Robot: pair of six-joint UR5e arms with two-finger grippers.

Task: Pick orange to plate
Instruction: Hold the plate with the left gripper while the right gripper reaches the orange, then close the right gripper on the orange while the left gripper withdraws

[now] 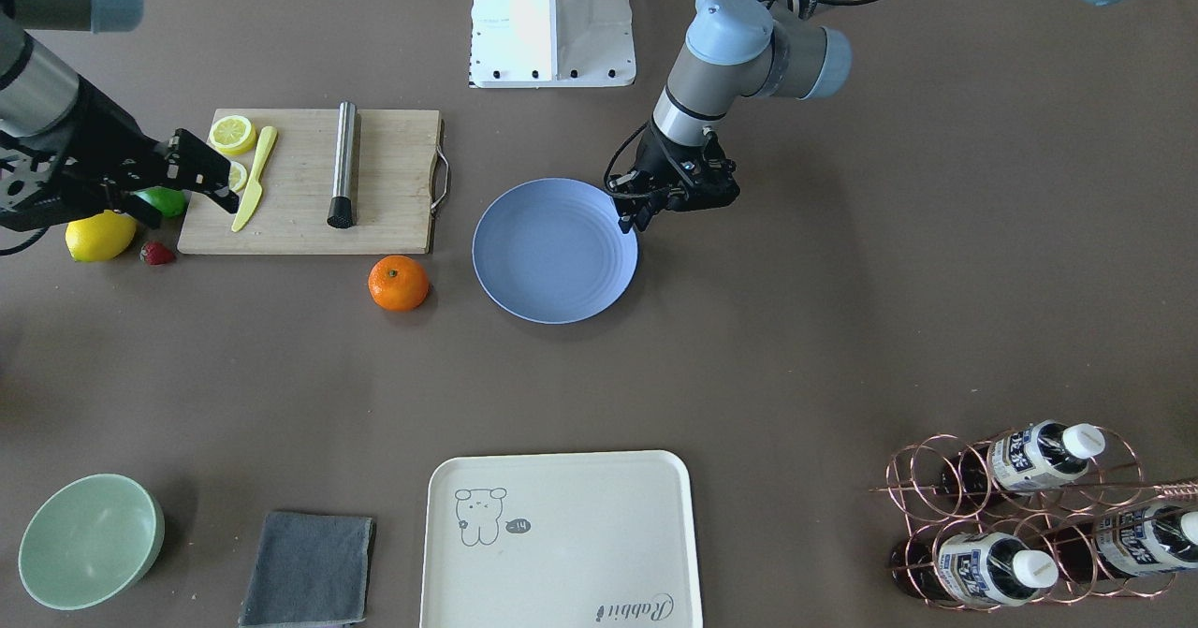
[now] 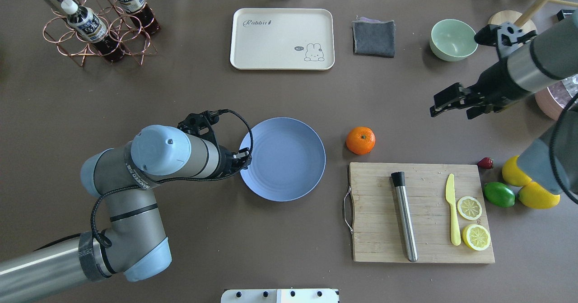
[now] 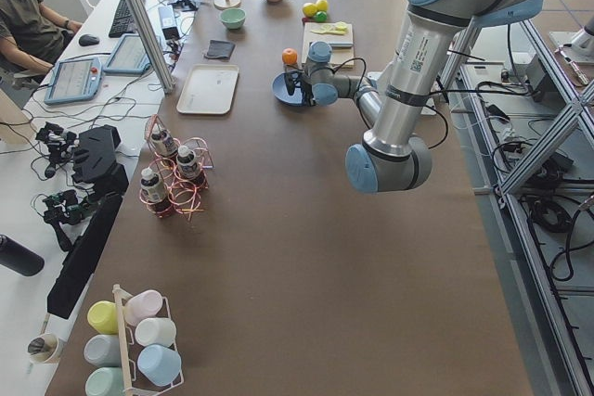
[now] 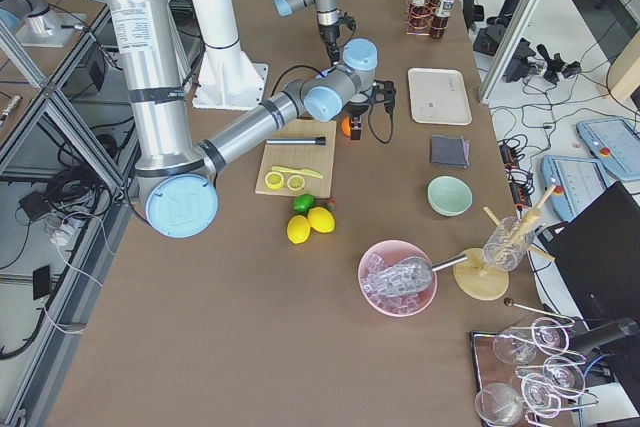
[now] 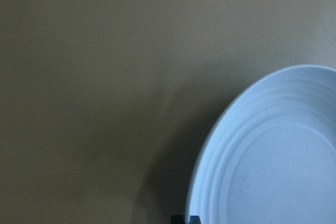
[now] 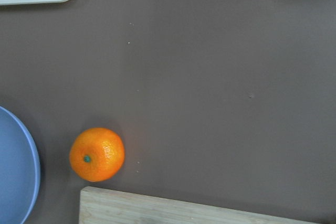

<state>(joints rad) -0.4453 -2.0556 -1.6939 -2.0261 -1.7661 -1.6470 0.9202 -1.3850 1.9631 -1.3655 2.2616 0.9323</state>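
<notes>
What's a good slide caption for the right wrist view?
Orange on the table, just off the blue plate rim, near the cutting board edge.

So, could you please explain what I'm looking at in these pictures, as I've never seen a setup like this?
These are six camera views of one moment: two robot arms at a table, each ending in a two-finger pincer. One camera looks down from behind the robot, one faces it across the table, two look along the table from its ends, and one sits on each wrist. On the table lie an orange, a blue plate beside it, and a wooden board with lemon slices, a yellow knife and a metal rod; further off are a tray, a cloth, a bowl and some bottles. The left pincer is at the plate's rim; it is nearly closed. The right pincer is open, away from the orange. Nothing appears to be held.
</notes>
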